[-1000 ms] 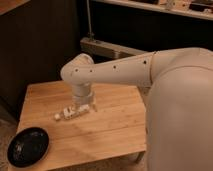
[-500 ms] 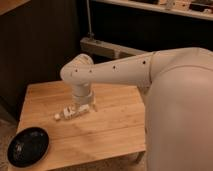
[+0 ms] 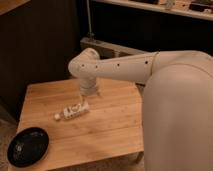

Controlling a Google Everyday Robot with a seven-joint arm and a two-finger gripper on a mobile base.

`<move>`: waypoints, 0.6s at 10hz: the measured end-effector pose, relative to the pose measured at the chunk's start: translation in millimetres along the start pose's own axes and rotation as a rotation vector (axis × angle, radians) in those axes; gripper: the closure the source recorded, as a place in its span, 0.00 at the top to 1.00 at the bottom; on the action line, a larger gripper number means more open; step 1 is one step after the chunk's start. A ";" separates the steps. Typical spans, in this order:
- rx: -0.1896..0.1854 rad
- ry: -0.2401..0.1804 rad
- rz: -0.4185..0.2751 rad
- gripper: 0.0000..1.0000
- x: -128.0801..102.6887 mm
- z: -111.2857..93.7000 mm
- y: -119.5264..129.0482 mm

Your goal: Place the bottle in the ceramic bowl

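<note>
**Camera view (the only view).** The arm reaches from the robot's pale body over a wooden table and turns down at the wrist. The gripper hangs well above the tabletop, over the nearer end of the bottle. It is partly open and holds nothing.

The bottle lies on its side near the middle of the table, slanting down toward the lower left of the view. Its white cap points away from the gripper and toward the ceramic bowl. The bowl sits at the table's near corner, well apart from the bottle, and appears empty (a few pale specks show inside).

**Step in hand (judged).** This is before the grasp of the bottle; the transfer has not begun. To do it well:
- Close across the bottle's narrow width, near mid-body rather than at the end, because a round, slim body may roll or pivot out.
- Lift it clear of the wood before moving toward the bowl.
- Release it low over the bowl's centre.

**The task's thing.** The bottle is small, slim and clear, with a pale label carrying dark marks. It is probably light and slippery.
</note>
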 end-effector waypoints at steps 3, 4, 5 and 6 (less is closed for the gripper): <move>-0.059 -0.021 -0.317 0.65 -19.1 4.8 -17.7; -0.069 -0.027 -0.377 0.65 -22.4 5.9 -22.0; -0.076 -0.034 -0.420 0.65 -25.1 6.1 -24.5; -0.079 -0.036 -0.442 0.65 -26.2 6.5 -25.9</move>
